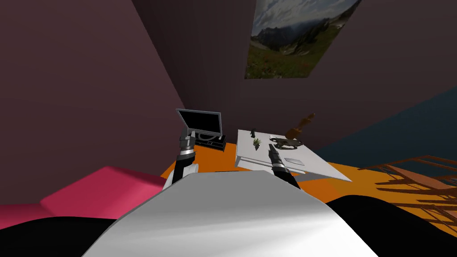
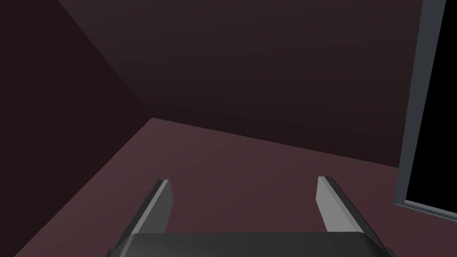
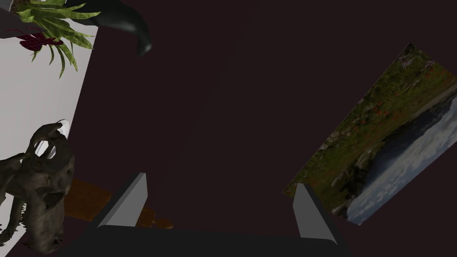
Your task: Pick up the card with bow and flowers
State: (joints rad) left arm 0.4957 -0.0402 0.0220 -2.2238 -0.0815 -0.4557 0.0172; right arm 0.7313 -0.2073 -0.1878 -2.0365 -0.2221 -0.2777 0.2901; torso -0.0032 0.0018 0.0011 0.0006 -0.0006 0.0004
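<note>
A flat pale grey rectangle [image 1: 294,161], card-like, lies on the white table [image 1: 312,165] near its front edge; no bow or flowers can be made out on it. My right gripper [image 1: 270,146] hovers over the table's middle, left of and beyond that rectangle, and in the right wrist view the right gripper [image 3: 221,180] is open and holds nothing. Beside it lie a dark skeleton figure [image 3: 42,187], a small green plant [image 3: 53,26] and a curved black object [image 3: 129,22]. My left gripper [image 1: 186,133] is raised off the table's left side, open in the left wrist view [image 2: 243,179].
A black monitor [image 1: 201,121] stands left of the table, right by my left hand. A brown wooden object [image 1: 301,126] sits on the back of the table. A pink sofa [image 1: 89,192] is at the near left and a wooden chair [image 1: 419,178] at the right, on an orange floor.
</note>
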